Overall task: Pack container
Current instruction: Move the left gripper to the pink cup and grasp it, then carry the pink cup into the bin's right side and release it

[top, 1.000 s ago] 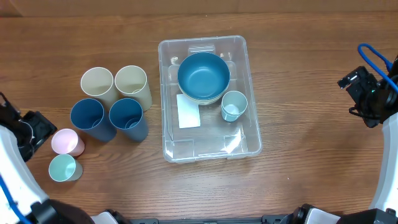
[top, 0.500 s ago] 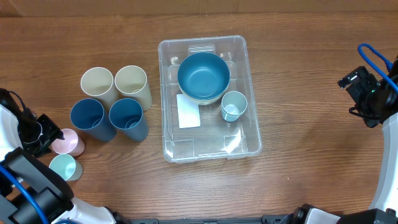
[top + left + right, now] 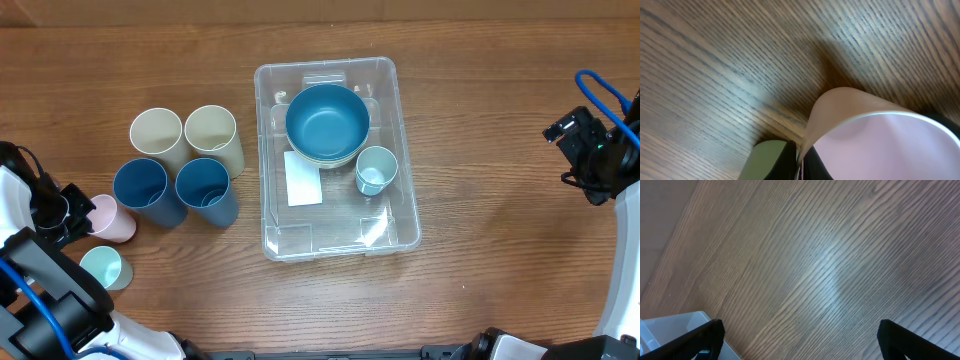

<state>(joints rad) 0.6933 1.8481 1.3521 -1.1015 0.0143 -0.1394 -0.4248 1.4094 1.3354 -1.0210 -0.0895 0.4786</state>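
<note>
Wooden table [image 3: 480, 90]. The left gripper [image 3: 80, 209] is clenched on the pink cup [image 3: 110, 220] at its rim. The right gripper [image 3: 800, 335] is spread wide and empty. The container [image 3: 340, 228] sits between both, well apart from each.

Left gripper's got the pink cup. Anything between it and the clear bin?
Yes. Two dark blue cups stand directly between the pink cup, held by the left gripper, and the container. Two cream cups stand just behind them. A table-level slide looks blocked; lifting over should probably clear.
</note>
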